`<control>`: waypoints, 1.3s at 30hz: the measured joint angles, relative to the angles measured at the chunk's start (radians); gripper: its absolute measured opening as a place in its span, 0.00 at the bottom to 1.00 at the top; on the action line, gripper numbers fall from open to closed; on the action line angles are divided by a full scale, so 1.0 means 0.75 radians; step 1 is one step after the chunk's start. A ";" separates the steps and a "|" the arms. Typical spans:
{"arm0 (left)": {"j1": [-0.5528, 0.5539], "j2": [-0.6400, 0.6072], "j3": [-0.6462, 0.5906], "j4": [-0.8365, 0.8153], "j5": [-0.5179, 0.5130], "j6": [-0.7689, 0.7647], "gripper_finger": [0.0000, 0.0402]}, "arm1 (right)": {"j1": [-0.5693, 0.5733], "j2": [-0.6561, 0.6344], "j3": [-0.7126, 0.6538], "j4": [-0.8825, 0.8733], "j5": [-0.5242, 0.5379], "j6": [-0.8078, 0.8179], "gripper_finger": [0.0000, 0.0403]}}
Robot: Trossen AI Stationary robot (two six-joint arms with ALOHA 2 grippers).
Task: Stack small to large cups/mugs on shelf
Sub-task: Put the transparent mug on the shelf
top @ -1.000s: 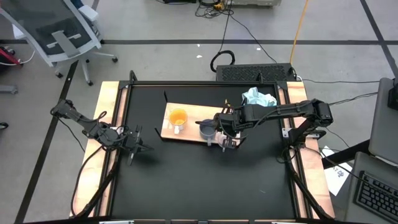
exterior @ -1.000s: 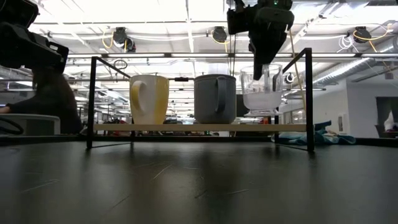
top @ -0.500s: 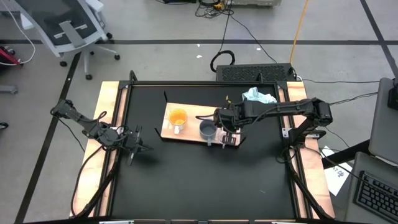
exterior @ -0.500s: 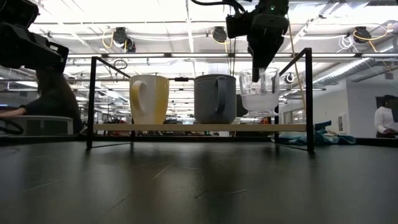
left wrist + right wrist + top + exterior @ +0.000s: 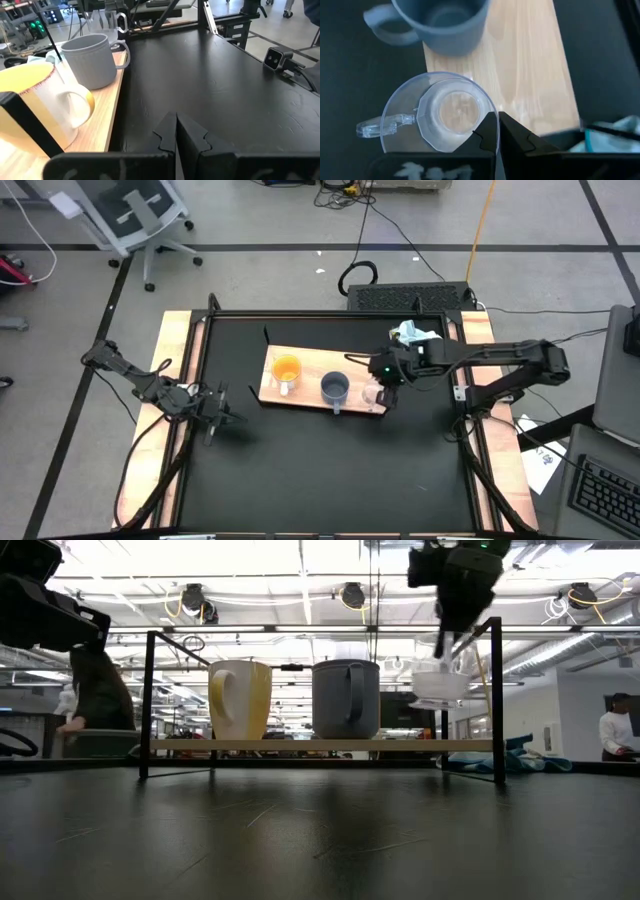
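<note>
Gripping the clear glass cup [image 5: 440, 112] by its rim, right jaws [image 5: 496, 131] hold it above the shelf [image 5: 310, 395] edge.

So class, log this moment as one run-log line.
right gripper: shut on glass cup rim, above shelf end | orange mug, blue-grey mug: shelved | left gripper: shut, idle

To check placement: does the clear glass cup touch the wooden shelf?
Apart. Low view: the clear glass cup hangs from the right claw, with a gap above the shelf.

On the light-wood shelf [image 5: 305, 395] an orange mug [image 5: 286, 369] with a white handle stands beside a blue-grey mug [image 5: 334, 388], with a clear glass cup [image 5: 373, 394] held above the shelf end. The worktop [image 5: 320, 470] is black, and a light-blue cloth [image 5: 414, 335] lies beyond the shelf.
</note>
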 joint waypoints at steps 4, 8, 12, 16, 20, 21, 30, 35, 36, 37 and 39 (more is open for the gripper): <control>0.000 0.000 0.000 0.019 -0.001 0.019 0.02 | 0.001 -0.049 -0.048 0.008 -0.005 0.022 0.00; 0.000 0.000 0.000 0.031 -0.004 0.038 0.02 | 0.001 -0.046 -0.048 0.041 -0.026 0.020 0.00; 0.000 0.000 0.000 0.031 -0.005 0.038 0.02 | -0.006 -0.023 -0.048 0.081 -0.089 -0.012 0.00; 0.000 0.000 0.000 0.028 -0.005 0.038 0.02 | -0.039 0.017 -0.048 0.089 -0.115 -0.023 0.00; 0.000 0.000 0.000 0.023 -0.004 0.037 0.02 | -0.076 0.071 -0.030 0.075 -0.118 -0.047 0.00; 0.000 0.000 0.000 0.019 -0.004 0.037 0.02 | -0.083 0.089 -0.018 0.075 -0.131 -0.058 0.00; 0.000 0.000 0.000 0.007 -0.003 0.026 0.02 | -0.094 0.225 0.100 0.014 -0.149 -0.150 0.00; 0.000 0.000 0.000 -0.012 0.000 0.017 0.02 | -0.094 0.229 0.102 0.011 -0.149 -0.160 0.00; 0.000 0.000 0.000 -0.013 0.000 0.017 0.02 | -0.094 0.231 0.102 0.005 -0.149 -0.162 0.00; 0.000 0.000 0.000 -0.012 0.000 0.015 0.02 | -0.094 0.232 0.102 -0.007 -0.149 -0.166 0.00; 0.000 0.000 0.000 -0.012 0.000 0.014 0.02 | -0.094 0.239 0.102 -0.017 -0.149 -0.171 0.00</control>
